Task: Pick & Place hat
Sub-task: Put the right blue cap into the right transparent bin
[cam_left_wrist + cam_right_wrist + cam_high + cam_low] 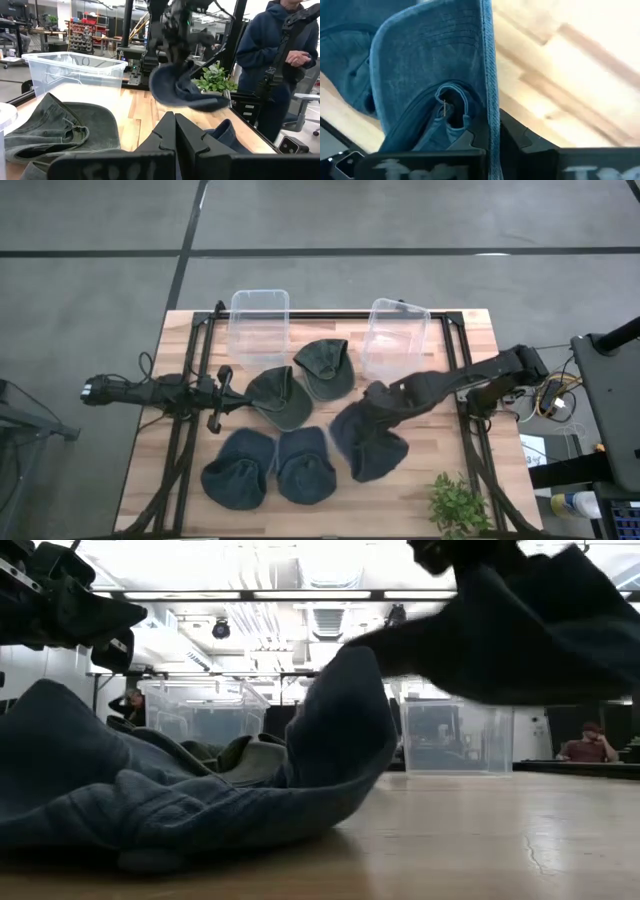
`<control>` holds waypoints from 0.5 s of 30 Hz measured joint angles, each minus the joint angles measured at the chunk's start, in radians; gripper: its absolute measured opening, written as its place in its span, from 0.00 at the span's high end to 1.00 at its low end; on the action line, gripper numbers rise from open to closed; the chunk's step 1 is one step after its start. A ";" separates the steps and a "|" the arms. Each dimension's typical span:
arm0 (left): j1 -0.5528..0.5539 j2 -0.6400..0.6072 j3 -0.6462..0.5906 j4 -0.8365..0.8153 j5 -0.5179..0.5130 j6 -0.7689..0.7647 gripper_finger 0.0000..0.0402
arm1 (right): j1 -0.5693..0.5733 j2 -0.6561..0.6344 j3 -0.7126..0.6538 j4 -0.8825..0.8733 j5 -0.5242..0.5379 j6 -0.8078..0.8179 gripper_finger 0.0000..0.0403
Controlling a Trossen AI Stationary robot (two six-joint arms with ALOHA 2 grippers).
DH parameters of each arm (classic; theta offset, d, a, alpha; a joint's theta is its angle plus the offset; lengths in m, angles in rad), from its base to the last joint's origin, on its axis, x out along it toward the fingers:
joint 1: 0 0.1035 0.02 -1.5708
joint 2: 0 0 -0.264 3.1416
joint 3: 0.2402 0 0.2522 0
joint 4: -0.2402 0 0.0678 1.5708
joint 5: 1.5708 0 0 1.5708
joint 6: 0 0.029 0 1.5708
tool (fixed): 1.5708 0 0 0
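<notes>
Several hats lie on the wooden table point(440, 470): two green ones point(280, 397) point(325, 368) and two blue ones point(240, 468) point(305, 465). A third blue hat point(368, 442) point(182, 90) point(530, 630) hangs from my right gripper point(376, 394), which is shut on it over the table's middle right. My left gripper point(175, 134) point(214, 398) is shut and touches nothing. It hovers at the left, next to the nearer green hat point(60, 125). My right gripper holds the blue hat by its rim edge point(489, 107), pinched between the two fingers. The fingers come from above, pointing down. The hat hangs below them, lifted clear of the table point(190, 97).
Two clear plastic bins point(260, 328) point(395, 338) stand along the far edge. A small green plant point(458, 505) sits at the near right corner. A person in a dark blue hoodie point(272, 55) stands beyond the table's right side. Bare wood shows at the near right.
</notes>
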 joint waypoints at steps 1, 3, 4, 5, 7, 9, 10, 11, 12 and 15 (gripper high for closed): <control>0.000 0.000 0.000 0.000 0.000 0.000 1.00 | -0.002 0.000 0.033 -0.032 0.017 -0.004 0.97; 0.000 0.000 0.000 0.000 0.000 0.000 1.00 | -0.005 0.000 0.096 -0.092 0.034 -0.012 0.97; 0.000 0.000 0.000 0.000 0.000 0.000 1.00 | -0.006 -0.001 0.126 -0.116 0.035 -0.015 0.97; 0.000 0.000 0.000 0.000 0.000 0.000 1.00 | -0.008 -0.002 0.155 -0.137 0.042 -0.016 0.97; 0.000 0.000 0.000 0.000 0.000 0.000 1.00 | -0.009 -0.002 0.207 -0.173 0.073 -0.016 0.97; 0.000 0.000 0.000 0.000 0.000 0.000 1.00 | -0.012 -0.002 0.256 -0.206 0.136 -0.016 0.97; 0.000 0.000 0.000 0.000 0.000 0.000 1.00 | -0.015 -0.002 0.280 -0.226 0.171 -0.010 0.97; 0.000 0.000 0.000 0.000 0.000 0.000 1.00 | -0.017 -0.002 0.303 -0.247 0.212 -0.004 0.97; 0.000 0.000 0.000 0.000 0.000 0.000 1.00 | -0.020 -0.002 0.324 -0.267 0.260 0.003 0.97; 0.000 0.000 0.000 0.000 0.000 0.000 1.00 | -0.031 -0.003 0.375 -0.339 0.437 0.029 0.97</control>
